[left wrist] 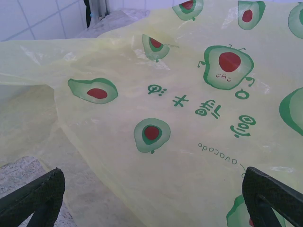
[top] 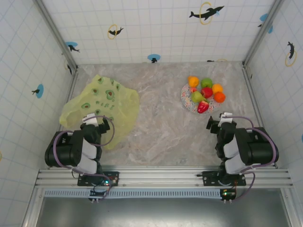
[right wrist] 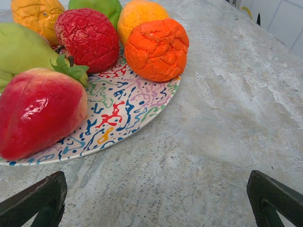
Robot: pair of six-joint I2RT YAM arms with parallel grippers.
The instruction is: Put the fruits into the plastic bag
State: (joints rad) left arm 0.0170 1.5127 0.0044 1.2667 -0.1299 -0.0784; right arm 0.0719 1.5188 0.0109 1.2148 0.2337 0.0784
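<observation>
The plastic bag, yellow-green and printed with avocado motifs, lies flattened on the left of the grey marbled table, its longer run stretching from the far side back toward the left arm; which end holds the mouth cannot be told, and in the left wrist view its lettering reads upside down. The left gripper hangs over the bag's near part, jaws spread wide and holding nothing. Well apart, on the far right, the fruits sit heaped on a round speckled plate. Nearest the arm, the red strawberry-like piece lies on its side with its green leafy cap pointing toward the red apple. The right gripper is near the plate's near edge, fully open and empty. White tiled walls with dolphin motifs enclose the table, and an aluminium rail carries both arm bases.
</observation>
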